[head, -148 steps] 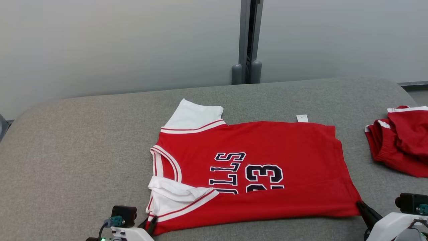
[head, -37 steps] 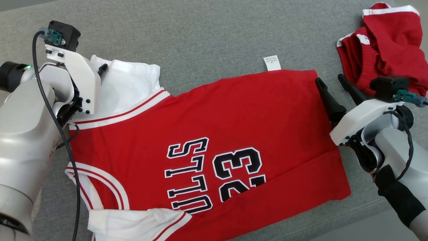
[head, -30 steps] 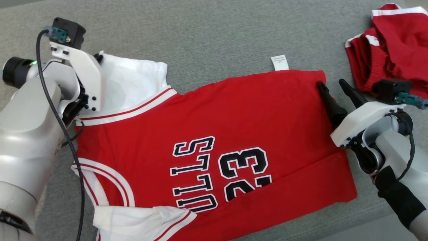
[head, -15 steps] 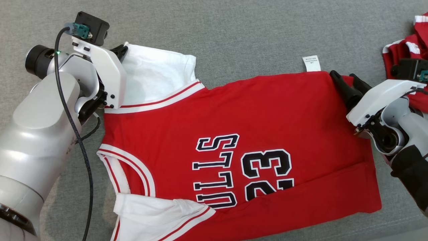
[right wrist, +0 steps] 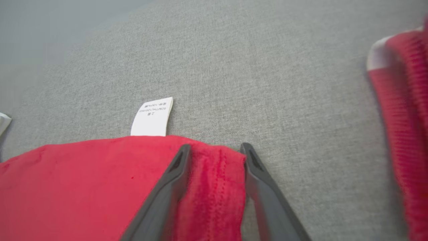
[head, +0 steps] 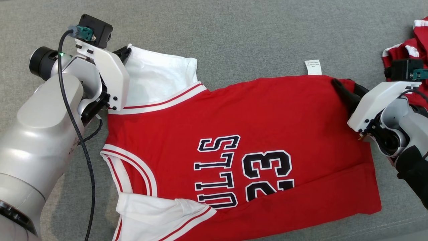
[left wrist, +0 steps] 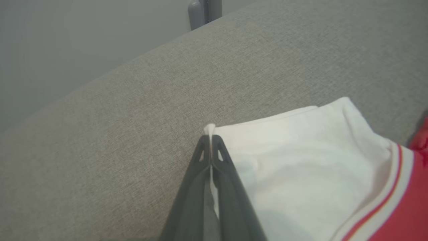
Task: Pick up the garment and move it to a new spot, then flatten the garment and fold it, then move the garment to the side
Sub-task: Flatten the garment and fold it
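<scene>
The garment [head: 260, 127], a red jersey with white sleeves and dark lettering, lies flat on the grey cushion [head: 234, 33], its lower part folded up. My left gripper [head: 124, 52] is at the far left and is shut on the far corner of the white sleeve [head: 157, 77]. In the left wrist view the sleeve's [left wrist: 301, 150] edge is pinched at the left gripper's [left wrist: 210, 140] tips. My right gripper [head: 344, 85] is at the jersey's far right hem corner. In the right wrist view the right gripper [right wrist: 215, 149] is open, its fingers astride the bunched red hem [right wrist: 214, 187].
A white care label [head: 313, 67] sticks out from the jersey's far edge, and shows as the label [right wrist: 152, 117] left of my right fingers. A second crumpled red garment [head: 408, 50] lies at the far right, close beside my right wrist. Bare grey cushion stretches beyond the jersey.
My right gripper has moved onto the far hem corner and its fingers have opened around the cloth. The left gripper has stayed shut on the sleeve. The head camera has shifted.
</scene>
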Controlling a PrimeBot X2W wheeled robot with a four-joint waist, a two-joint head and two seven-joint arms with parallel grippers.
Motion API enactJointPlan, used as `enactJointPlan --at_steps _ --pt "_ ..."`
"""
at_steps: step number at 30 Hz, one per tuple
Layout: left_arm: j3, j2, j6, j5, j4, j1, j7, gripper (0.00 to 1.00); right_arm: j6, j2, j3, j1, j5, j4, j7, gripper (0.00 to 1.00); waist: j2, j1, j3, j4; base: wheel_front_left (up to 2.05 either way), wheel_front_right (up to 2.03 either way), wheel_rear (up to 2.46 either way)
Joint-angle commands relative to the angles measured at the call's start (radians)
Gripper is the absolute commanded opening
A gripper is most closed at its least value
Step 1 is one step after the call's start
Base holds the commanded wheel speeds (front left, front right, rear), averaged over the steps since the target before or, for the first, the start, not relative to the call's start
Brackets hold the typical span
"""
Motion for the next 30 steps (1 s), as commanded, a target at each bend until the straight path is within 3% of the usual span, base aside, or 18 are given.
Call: enactJointPlan --at_steps 1,20,30 --pt "-0.005 0.001 0.000 -0.007 0.005 -0.017 -0.006 0.00 0.000 -0.003 0.014 0.003 0.000 0.008 -0.002 0.00 0.0000 0.0000 -0.001 0.000 0.00 0.00 0.00" --pt "-0.058 0.002 0.000 -0.115 -0.019 0.055 -0.113 0.00 0.000 -0.053 0.156 0.032 -0.080 0.036 -0.244 0.00 0.0000 0.0000 -0.082 0.046 0.00 0.00 0.00" --pt "-0.113 0.051 0.000 -0.156 -0.160 0.136 -0.187 0.00 0.000 -0.084 0.067 0.124 -0.157 0.039 -0.249 0.00 0.0000 0.0000 -0.170 0.102 0.00 0.00 0.00"
